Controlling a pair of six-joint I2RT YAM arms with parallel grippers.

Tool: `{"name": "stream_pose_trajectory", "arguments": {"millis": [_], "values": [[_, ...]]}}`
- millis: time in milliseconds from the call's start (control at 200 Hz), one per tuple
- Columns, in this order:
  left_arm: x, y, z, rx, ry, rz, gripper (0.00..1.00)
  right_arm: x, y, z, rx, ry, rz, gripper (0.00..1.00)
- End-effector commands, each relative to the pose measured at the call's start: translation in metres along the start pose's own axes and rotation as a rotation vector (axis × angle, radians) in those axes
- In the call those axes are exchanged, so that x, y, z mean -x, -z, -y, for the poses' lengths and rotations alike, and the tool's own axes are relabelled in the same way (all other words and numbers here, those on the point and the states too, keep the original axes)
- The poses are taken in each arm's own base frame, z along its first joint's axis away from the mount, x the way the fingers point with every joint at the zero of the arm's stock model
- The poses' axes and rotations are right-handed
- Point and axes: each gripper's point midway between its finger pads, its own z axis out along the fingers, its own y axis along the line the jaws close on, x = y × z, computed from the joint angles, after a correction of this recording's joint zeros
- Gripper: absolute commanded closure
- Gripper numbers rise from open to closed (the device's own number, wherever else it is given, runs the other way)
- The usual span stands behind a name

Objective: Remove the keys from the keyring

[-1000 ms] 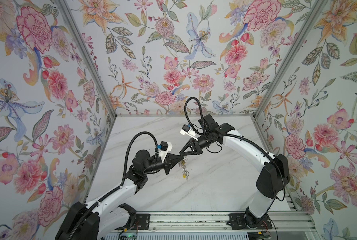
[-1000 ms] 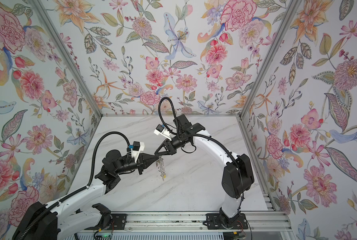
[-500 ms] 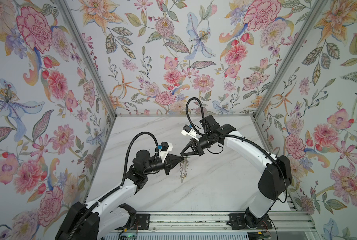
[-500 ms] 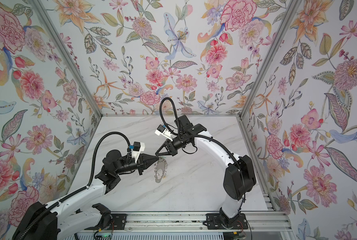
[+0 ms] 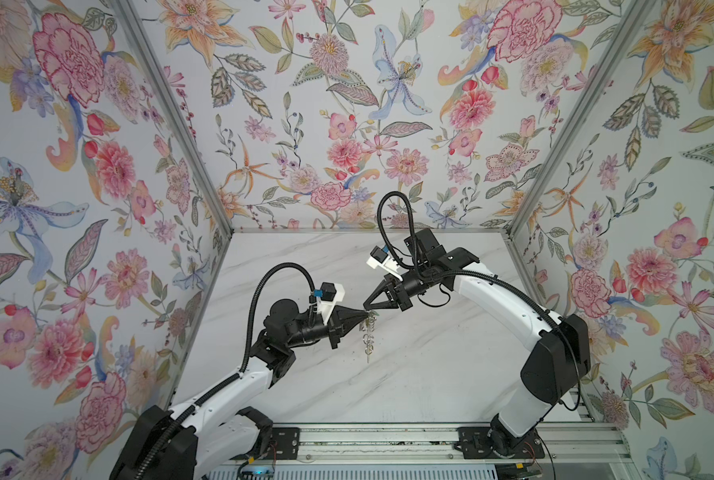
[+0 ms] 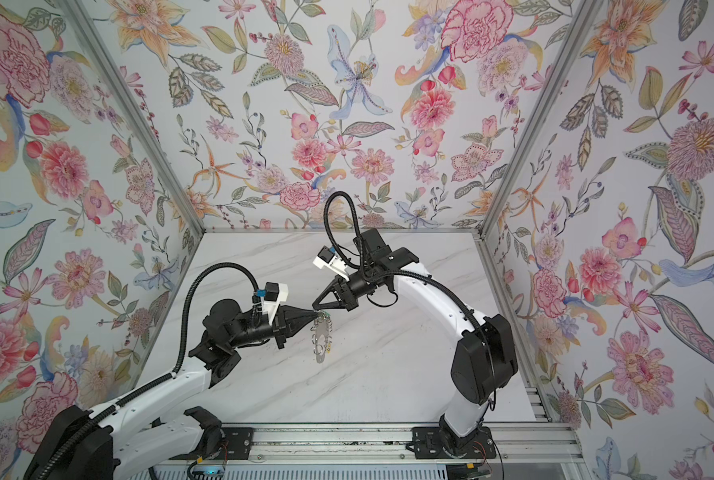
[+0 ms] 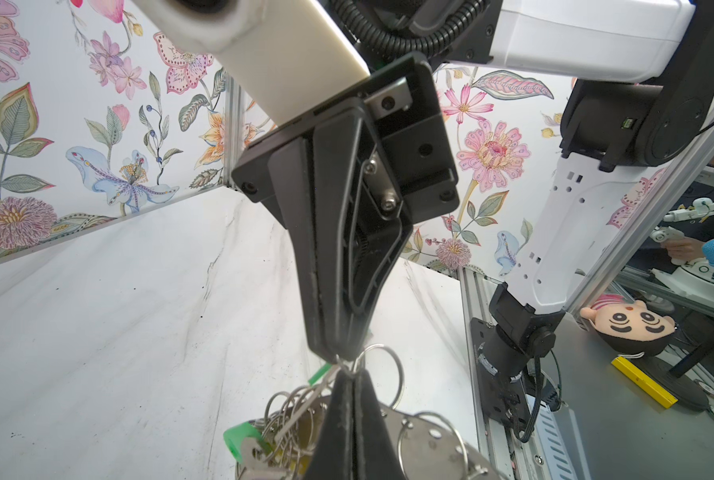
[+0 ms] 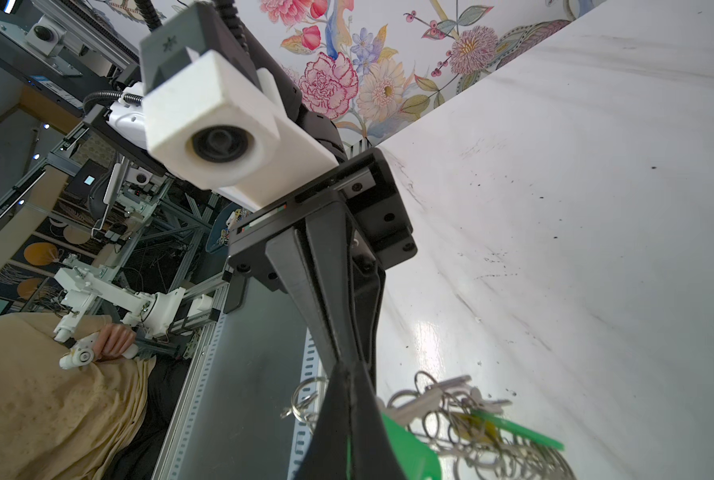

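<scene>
Keyring (image 6: 321,338) hangs clamped in my left end effector (image 5: 362,320); right end effector (image 5: 367,308), closed, meets it tip to tip, and I can't tell what it holds.

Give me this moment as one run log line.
left gripper: shut on keyring, hanging above table | right gripper: shut at keyring, hold unclear, tip to tip with left | keys: bunched on keyring

1. Table (image 5: 430,374): walls (image 5: 347,124) stand at its left, right and back; a rail (image 5: 388,436) runs along its front.
2. Left gripper (image 5: 364,320) reaches in from the left, right gripper (image 5: 367,308) from the right and further back. Tips touch over the table's middle.
3. Keyring (image 6: 321,338): hangs below the touching tips, above the table.
4. Keys (image 8: 430,401): bunched on the keyring, just beside the tips.
</scene>
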Motion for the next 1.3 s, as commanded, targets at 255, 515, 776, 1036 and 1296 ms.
{"name": "stream_pose_trajectory", "arguments": {"millis": [255, 515, 776, 1036, 1296], "values": [[0.019, 0.005, -0.002, 0.029, -0.058, 0.048, 1.00, -0.001, 0.026, -0.002, -0.046, 0.002, 0.036, 1.00], [0.022, 0.005, -0.002, 0.032, -0.065, 0.052, 1.00, -0.003, 0.029, -0.001, -0.052, -0.004, 0.040, 1.00], [0.023, 0.005, -0.002, 0.032, -0.067, 0.051, 1.00, -0.006, 0.036, 0.003, -0.071, -0.017, 0.049, 1.00], [0.024, 0.004, -0.001, 0.027, -0.068, 0.051, 1.00, -0.004, 0.025, 0.003, -0.043, -0.018, 0.035, 1.00], [0.023, 0.004, -0.002, 0.034, -0.072, 0.044, 1.00, -0.025, 0.005, 0.012, -0.075, -0.052, -0.035, 0.89]]}}
